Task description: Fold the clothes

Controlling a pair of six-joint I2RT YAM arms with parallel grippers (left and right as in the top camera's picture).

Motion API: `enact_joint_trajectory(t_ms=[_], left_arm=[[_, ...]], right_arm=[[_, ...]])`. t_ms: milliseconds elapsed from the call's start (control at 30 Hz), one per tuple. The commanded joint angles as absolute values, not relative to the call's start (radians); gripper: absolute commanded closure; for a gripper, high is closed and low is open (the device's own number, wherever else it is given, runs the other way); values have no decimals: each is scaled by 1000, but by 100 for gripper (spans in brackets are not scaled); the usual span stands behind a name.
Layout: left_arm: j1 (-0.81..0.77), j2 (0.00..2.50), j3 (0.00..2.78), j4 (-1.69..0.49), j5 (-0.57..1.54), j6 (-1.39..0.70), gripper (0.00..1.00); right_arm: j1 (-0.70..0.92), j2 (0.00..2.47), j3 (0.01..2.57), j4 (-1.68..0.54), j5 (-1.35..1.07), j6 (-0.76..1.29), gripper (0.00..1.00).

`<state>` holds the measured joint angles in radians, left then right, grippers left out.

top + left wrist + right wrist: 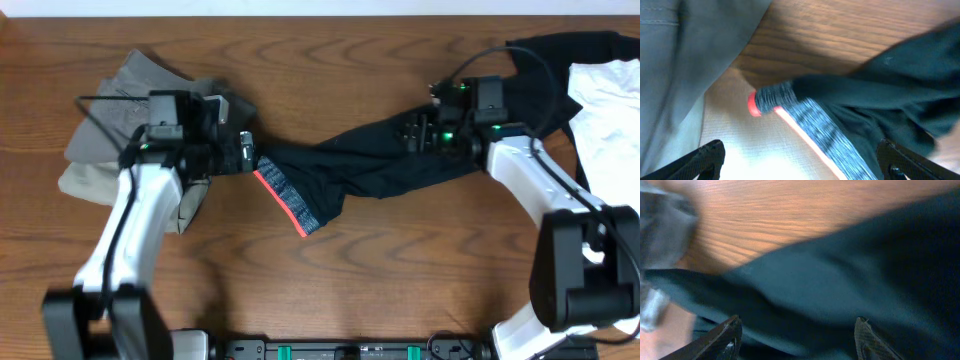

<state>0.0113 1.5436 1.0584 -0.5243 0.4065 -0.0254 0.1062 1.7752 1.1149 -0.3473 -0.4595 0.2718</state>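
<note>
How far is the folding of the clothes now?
Seemingly done: grey and beige garments lie piled at the left. In hand: the black trousers lie stretched out, unfolded, the left pincer open at their waistband, the right pincer open over the legs. Left: these trousers, plus a white garment and another black garment at the right.

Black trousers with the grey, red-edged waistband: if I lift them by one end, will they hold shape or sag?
Probably floppy: the long black fabric trousers lie twisted and creased across the wooden table, so the middle would likely sag. The grey knit, red-edged waistband is curled over, so it may unroll.
</note>
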Motion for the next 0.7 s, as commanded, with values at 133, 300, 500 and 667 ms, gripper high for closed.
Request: enact_joint_trajectory(t_ms=[133, 300, 500, 667], left_arm=[[14, 1743, 1046, -381, 431, -9, 7], [14, 1800, 1046, -347, 499, -9, 29], [14, 1802, 1047, -346, 527, -9, 90], [14, 1731, 1066, -401, 565, -12, 94]], right_arm=[[47, 1654, 1118, -452, -309, 131, 29], [23, 1614, 1118, -472, -235, 129, 27], [5, 1610, 1118, -472, -234, 129, 27], [-36, 1610, 1118, -470, -141, 133, 26]])
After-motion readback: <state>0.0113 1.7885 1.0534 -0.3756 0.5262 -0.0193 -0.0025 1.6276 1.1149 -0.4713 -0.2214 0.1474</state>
